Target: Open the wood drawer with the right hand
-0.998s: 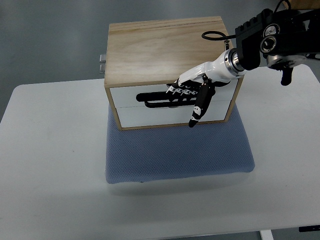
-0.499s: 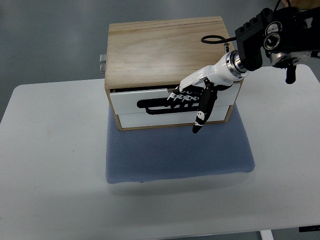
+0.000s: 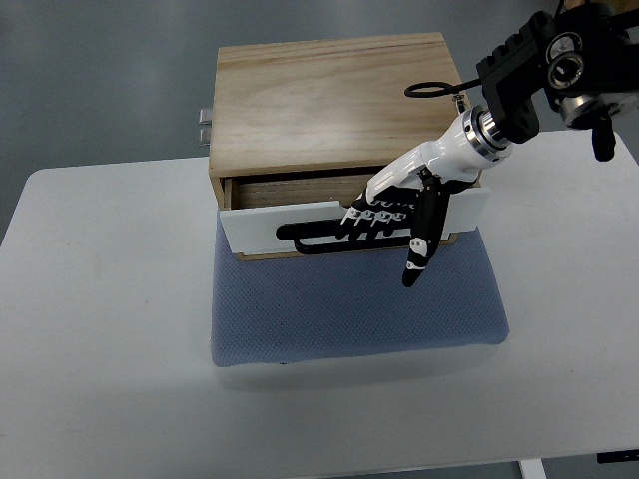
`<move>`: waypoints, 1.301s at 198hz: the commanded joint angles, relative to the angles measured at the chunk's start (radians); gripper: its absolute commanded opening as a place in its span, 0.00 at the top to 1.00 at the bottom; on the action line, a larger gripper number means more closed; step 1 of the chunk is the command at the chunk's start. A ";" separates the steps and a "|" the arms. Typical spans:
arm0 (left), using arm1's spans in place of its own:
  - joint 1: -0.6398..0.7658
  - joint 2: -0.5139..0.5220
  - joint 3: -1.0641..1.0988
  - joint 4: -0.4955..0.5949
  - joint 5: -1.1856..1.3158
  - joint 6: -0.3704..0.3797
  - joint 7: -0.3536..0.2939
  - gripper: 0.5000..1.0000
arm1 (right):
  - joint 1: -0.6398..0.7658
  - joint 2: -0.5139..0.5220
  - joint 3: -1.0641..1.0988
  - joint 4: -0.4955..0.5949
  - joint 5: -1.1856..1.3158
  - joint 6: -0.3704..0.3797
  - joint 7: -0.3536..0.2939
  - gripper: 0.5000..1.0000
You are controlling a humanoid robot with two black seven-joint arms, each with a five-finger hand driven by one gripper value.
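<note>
A wooden box (image 3: 329, 100) is set on a blue mat (image 3: 354, 309) that is spread over the white counter (image 3: 100, 349). The upper drawer (image 3: 262, 222) is pulled partly out of the box, so that a strip of its wooden inside is exposed behind the white front. The black handle (image 3: 318, 239) on the drawer front is gripped by the right hand (image 3: 394, 215), whose fingers (image 3: 367, 218) are curled over the bar while the thumb is pointed down toward the mat. The right arm is brought in from the upper right corner.
</note>
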 commanded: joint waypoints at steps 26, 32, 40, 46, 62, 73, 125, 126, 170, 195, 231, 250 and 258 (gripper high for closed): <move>0.000 0.000 0.000 0.000 0.000 0.000 0.000 0.00 | 0.024 -0.029 0.000 0.037 0.000 0.017 0.000 0.11; 0.000 0.000 0.000 0.000 0.000 0.000 0.000 0.00 | 0.029 -0.031 -0.001 0.042 0.000 0.017 0.000 0.11; 0.000 0.000 0.000 0.000 0.000 0.000 0.000 0.00 | 0.032 -0.037 -0.001 0.049 0.000 0.017 0.000 0.11; 0.000 0.000 0.000 0.000 0.000 0.000 0.000 0.00 | 0.033 -0.042 -0.001 0.051 0.000 0.017 0.000 0.11; 0.000 0.000 0.000 0.000 0.000 0.000 0.000 0.00 | 0.038 -0.049 -0.003 0.066 0.006 0.017 0.000 0.11; 0.000 0.000 0.000 0.000 0.000 0.000 0.000 0.00 | 0.039 -0.049 -0.005 0.069 0.008 0.017 0.000 0.11; 0.000 0.000 0.000 0.000 0.000 0.000 0.000 0.00 | 0.041 -0.049 -0.005 0.071 0.009 0.017 0.000 0.11; 0.000 0.000 0.000 0.000 0.000 0.000 0.000 0.00 | 0.041 -0.049 -0.005 0.069 0.009 0.017 0.000 0.11; 0.000 0.000 0.000 0.000 0.000 0.000 0.000 0.00 | 0.038 -0.045 -0.005 0.069 0.035 0.015 0.000 0.12; 0.000 0.000 0.000 0.000 0.000 0.000 0.000 0.00 | 0.038 -0.046 -0.005 0.066 0.054 0.003 0.000 0.11; 0.000 0.000 0.000 0.000 0.000 0.000 0.000 0.00 | 0.047 -0.057 0.005 0.065 0.131 0.011 0.002 0.11; 0.000 0.000 0.000 0.000 0.000 0.000 0.000 0.00 | 0.067 -0.063 0.006 0.065 0.190 0.017 0.005 0.11; 0.000 0.000 0.000 0.000 0.000 0.000 0.000 0.00 | 0.070 -0.065 0.008 0.062 0.207 0.017 0.006 0.11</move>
